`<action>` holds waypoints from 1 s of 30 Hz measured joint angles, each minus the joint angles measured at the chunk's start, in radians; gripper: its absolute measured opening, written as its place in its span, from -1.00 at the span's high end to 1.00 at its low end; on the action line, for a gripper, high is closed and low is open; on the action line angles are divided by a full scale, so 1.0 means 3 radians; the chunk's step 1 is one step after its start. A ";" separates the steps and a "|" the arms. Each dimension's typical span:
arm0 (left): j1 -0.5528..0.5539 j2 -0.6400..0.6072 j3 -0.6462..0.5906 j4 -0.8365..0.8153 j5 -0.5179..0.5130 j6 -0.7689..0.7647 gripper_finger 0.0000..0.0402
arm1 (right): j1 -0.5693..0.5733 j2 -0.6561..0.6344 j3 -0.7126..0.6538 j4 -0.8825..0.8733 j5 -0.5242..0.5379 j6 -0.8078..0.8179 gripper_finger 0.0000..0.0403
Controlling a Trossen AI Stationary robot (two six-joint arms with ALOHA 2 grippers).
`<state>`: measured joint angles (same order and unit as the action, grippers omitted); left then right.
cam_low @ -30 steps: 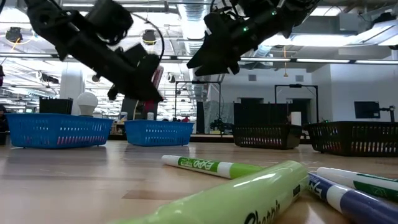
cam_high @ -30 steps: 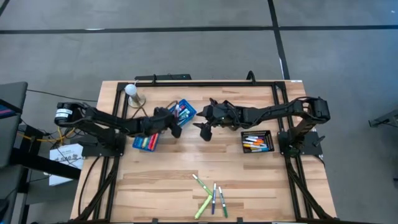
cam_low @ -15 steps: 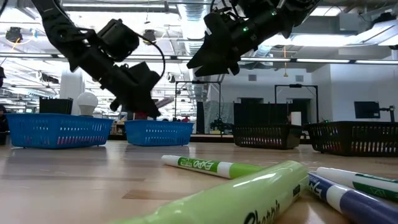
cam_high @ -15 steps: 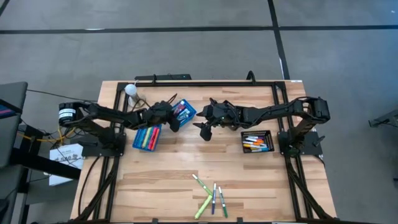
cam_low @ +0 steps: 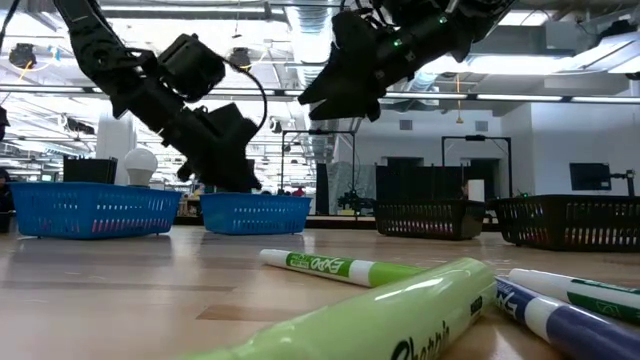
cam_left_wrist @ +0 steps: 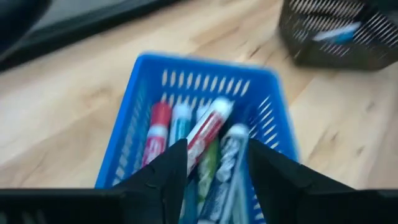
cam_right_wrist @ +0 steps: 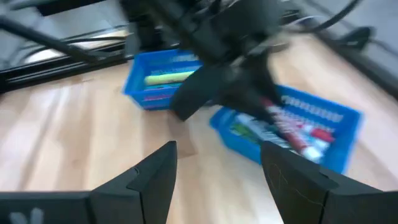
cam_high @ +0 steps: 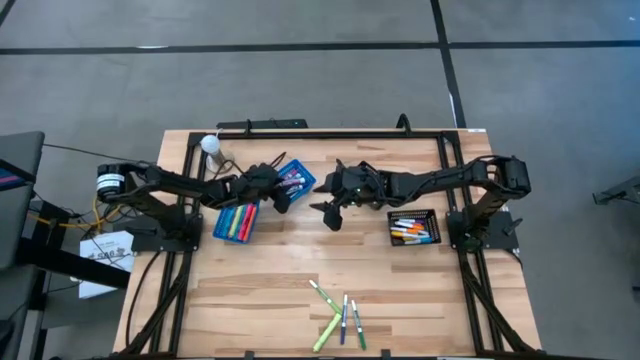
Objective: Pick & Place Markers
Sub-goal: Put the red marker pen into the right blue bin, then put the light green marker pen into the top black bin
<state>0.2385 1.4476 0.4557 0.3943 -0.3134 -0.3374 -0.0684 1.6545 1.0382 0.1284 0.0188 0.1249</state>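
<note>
Bare tabletop [cam_high: 270, 265] between baskets [cam_high: 236, 222] and loose markers [cam_high: 340, 318].

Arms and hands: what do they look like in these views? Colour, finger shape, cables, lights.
Both arms are black, jointed and slim. The left hand and right hand each have two dark wedge-shaped fingers. In the low view a thin black cable loops off the left arm, and small green lights glow on the right arm. A white-labelled round joint sits at the left arm's base.

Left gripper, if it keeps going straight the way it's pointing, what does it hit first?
Probably the markers in the blue basket: the open left gripper points into it from just above, though depth is hard to judge.
</note>
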 joint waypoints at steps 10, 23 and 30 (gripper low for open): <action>-0.0436 -0.0723 0.0001 0.0025 0.0364 0.0001 0.29 | 0.0571 0.0254 -0.0001 0.0001 -0.0310 0.0040 -0.10; -0.1112 -0.0811 0.0001 0.0012 0.0354 0.0117 0.35 | 0.1576 0.0887 0.0184 -0.0093 0.0816 0.0755 -0.09; -0.1172 -0.0811 0.0001 0.0007 0.0351 -0.0109 0.35 | 0.1740 0.1315 0.0553 -0.0307 0.0828 0.0978 -0.09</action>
<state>-0.1131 1.2041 0.4561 0.3965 -0.2081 -0.3700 0.4537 2.0492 1.2042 0.0364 0.2672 0.4184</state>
